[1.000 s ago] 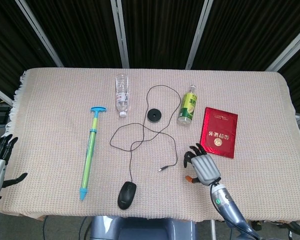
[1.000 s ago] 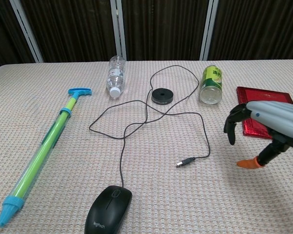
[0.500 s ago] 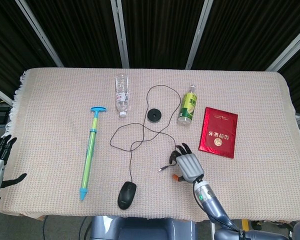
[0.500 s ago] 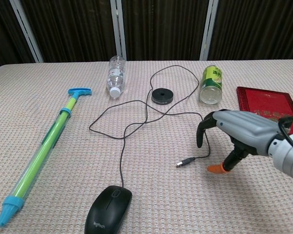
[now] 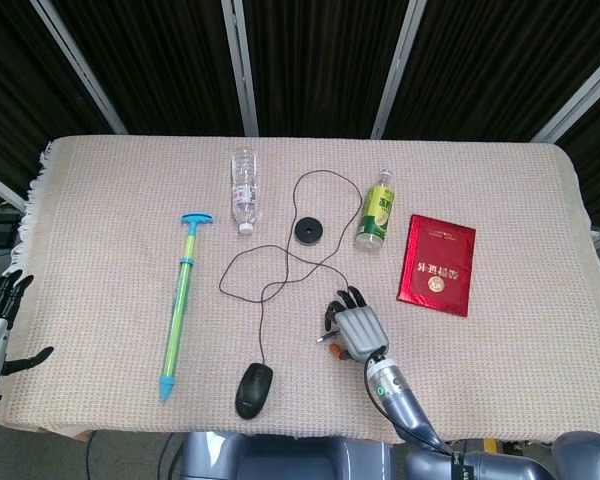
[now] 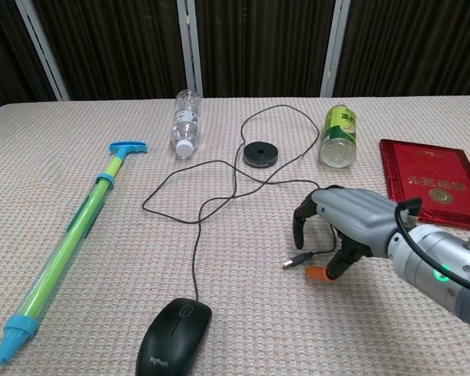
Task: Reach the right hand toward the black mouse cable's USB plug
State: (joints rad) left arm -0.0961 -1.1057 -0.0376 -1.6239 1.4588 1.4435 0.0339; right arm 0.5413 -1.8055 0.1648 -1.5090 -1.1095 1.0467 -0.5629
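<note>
USB plug [image 6: 299, 259]: unmoved on worktop [image 6: 78, 141]. Right robot hand [image 6: 346, 223]: has moved leftward, now arched directly over plug, fingers spread, holding nothing.

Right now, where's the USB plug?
Chest view: the USB plug lies on the tablecloth right of centre, just below the right hand's curled fingers, up-right of the black mouse.

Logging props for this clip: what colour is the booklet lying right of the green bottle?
Red, with gold lettering; the booklet shows best in the head view.
</note>
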